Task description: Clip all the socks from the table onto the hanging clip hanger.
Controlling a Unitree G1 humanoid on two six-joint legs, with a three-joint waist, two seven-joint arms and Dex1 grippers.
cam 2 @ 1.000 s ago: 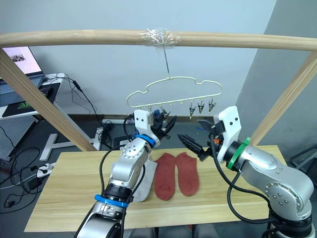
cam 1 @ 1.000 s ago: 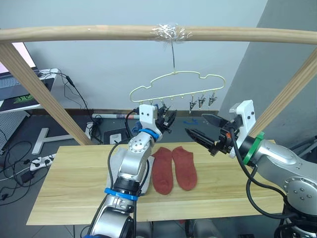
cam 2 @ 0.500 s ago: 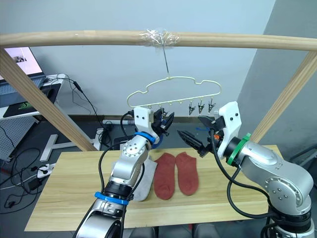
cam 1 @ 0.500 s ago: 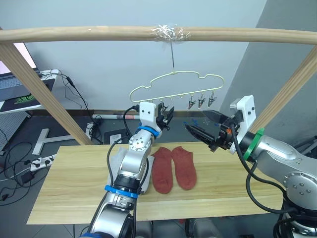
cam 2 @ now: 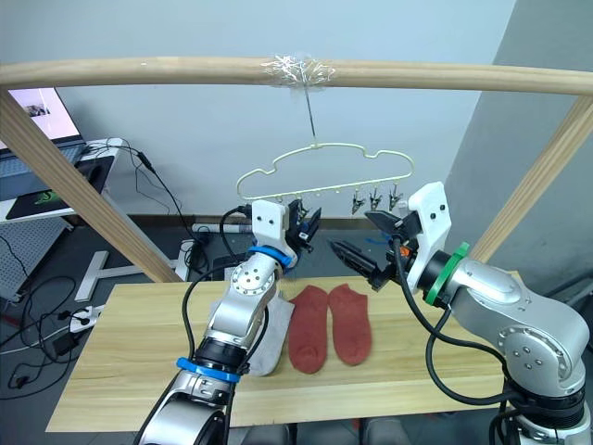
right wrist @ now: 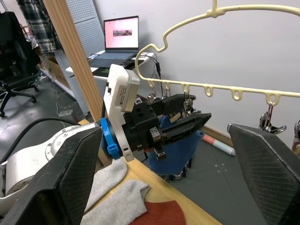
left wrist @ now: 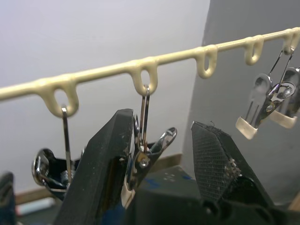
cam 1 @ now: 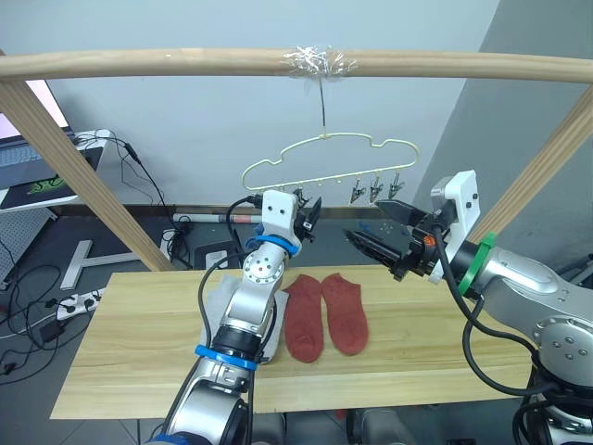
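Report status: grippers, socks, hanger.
Left gripper open around a hanger clip. Right gripper open, empty. Red socks and grey socks on table.

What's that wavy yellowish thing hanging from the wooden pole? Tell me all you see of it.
It is the clip hanger: thin pale yellow-green wire with a wavy outline, hung slightly tilted by a thin hook from the taped pole. Small metal clips dangle from loops along its lower bar. The left pincer straddles one clip.

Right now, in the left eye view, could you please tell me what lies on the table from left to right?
Grey socks partly behind the left arm → left rust red sock → right rust red sock, all on the table.
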